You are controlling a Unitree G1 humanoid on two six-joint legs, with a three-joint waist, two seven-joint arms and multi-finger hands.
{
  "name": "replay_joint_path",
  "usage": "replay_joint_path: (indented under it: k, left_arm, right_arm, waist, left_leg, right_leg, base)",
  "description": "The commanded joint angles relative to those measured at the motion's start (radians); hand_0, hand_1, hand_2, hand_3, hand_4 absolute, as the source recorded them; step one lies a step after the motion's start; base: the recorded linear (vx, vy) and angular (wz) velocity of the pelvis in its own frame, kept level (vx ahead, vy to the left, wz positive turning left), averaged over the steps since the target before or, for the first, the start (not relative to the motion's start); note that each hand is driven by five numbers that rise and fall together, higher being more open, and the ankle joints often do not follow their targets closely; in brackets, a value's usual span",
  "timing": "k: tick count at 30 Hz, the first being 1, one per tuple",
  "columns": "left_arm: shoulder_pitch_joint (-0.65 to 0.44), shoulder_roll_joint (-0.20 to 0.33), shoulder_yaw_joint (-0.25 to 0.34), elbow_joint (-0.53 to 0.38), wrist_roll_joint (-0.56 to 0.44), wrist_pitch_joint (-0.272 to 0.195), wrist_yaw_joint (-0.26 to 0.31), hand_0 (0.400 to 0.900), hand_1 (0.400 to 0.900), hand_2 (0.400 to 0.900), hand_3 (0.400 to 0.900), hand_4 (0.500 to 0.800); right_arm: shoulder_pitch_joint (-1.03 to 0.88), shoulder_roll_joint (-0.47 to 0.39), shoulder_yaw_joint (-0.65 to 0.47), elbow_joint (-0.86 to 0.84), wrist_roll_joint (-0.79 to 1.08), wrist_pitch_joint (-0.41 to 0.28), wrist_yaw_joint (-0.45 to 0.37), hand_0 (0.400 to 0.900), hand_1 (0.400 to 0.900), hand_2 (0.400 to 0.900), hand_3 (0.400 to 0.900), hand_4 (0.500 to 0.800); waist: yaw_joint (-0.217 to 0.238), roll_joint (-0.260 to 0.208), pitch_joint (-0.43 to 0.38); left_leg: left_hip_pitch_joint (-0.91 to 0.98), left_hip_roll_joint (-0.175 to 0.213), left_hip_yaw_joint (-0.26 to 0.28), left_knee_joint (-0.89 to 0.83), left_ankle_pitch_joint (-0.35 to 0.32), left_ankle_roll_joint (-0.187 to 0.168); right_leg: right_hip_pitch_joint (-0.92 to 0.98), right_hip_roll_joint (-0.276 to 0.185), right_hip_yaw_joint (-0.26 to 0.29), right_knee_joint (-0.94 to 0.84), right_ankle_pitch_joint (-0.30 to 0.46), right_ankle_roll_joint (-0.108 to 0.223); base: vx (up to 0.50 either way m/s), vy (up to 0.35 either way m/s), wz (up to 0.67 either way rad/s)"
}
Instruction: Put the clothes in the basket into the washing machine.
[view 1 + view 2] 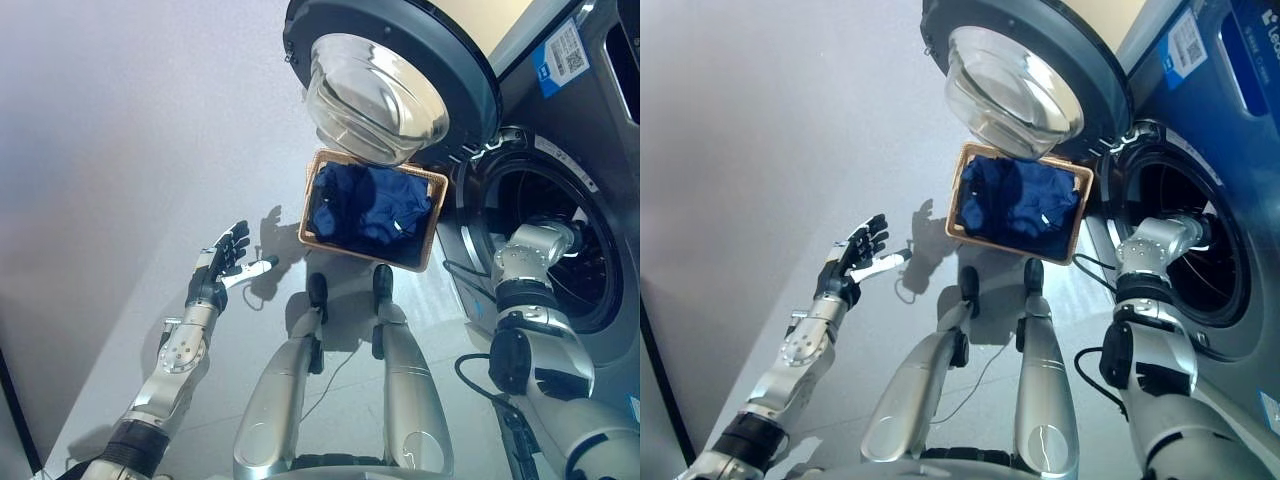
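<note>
A brown wicker basket [425, 255] stands on the floor in front of the washing machine, holding dark blue clothes [370, 205]. The machine's drum opening [545, 240] is at the right, and its round glass door [375, 95] is swung open above the basket. My right arm reaches into the drum opening, so the hand is hidden inside. My left hand [225, 258] is out over the floor to the left of the basket, its fingers spread and holding nothing.
The grey washing machine body [600, 120] fills the right side. The open door hangs over the basket's far edge. Grey floor [120, 150] stretches to the left.
</note>
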Motion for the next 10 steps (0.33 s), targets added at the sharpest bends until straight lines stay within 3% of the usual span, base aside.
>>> replay_joint_path:
  k: [1,3,6,8,10]
  left_arm:
    - [0.061,-0.032,0.019,-0.033,-0.024,-0.059,-0.003,0.900,0.900,0.900,0.900,0.800]
    - [0.063,-0.040,0.023,-0.018,-0.030,-0.062,-0.008,0.900,0.900,0.900,0.900,0.800]
    - [0.076,-0.062,0.059,0.010,-0.010,-0.077,-0.022,0.900,0.900,0.900,0.900,0.800]
    - [0.081,-0.060,0.070,0.015,0.002,-0.080,-0.023,0.900,0.900,0.900,0.900,0.800]
    - [0.089,-0.064,0.092,0.037,0.021,-0.087,-0.031,0.900,0.900,0.900,0.900,0.800]
  right_arm:
    - [0.238,0.047,0.079,-0.083,-0.132,-0.015,0.059,0.900,0.900,0.900,0.900,0.800]
    - [0.299,0.064,0.099,-0.086,-0.156,0.007,0.078,0.900,0.900,0.900,0.900,0.800]
    - [0.491,0.100,0.163,-0.056,-0.344,0.124,0.125,0.900,0.900,0.900,0.900,0.800]
    - [0.515,0.107,0.171,-0.055,-0.355,0.125,0.135,0.900,0.900,0.900,0.900,0.800]
    - [0.599,0.102,0.236,-0.029,-0.489,0.187,0.168,0.900,0.900,0.900,0.900,0.800]
  waist:
    - [-0.025,-0.021,-0.180]
    - [-0.030,-0.030,-0.186]
    - [-0.036,-0.053,-0.194]
    - [-0.040,-0.060,-0.199]
    - [-0.039,-0.072,-0.210]
  left_leg:
    - [-0.039,-0.001,-0.024,0.150,-0.199,-0.034]
    - [-0.024,0.000,-0.026,0.144,-0.197,-0.034]
    - [0.031,0.007,-0.038,0.125,-0.202,-0.035]
    - [0.044,0.005,-0.042,0.113,-0.192,-0.035]
    - [0.087,0.008,-0.045,0.094,-0.192,-0.036]
  right_leg:
    - [0.067,-0.016,-0.015,-0.119,0.026,0.038]
    - [0.082,-0.018,-0.018,-0.124,0.026,0.038]
    - [0.143,-0.014,-0.033,-0.137,0.016,0.041]
    - [0.156,-0.017,-0.037,-0.146,0.021,0.041]
    - [0.197,-0.014,-0.044,-0.157,0.018,0.041]
  base:
    - [0.03,-0.013,-0.03]
    - [0.02,-0.007,-0.01]
    - [0.07,-0.037,0.05]
    - [0.03,-0.020,0.06]
    - [0.07,-0.027,0.04]
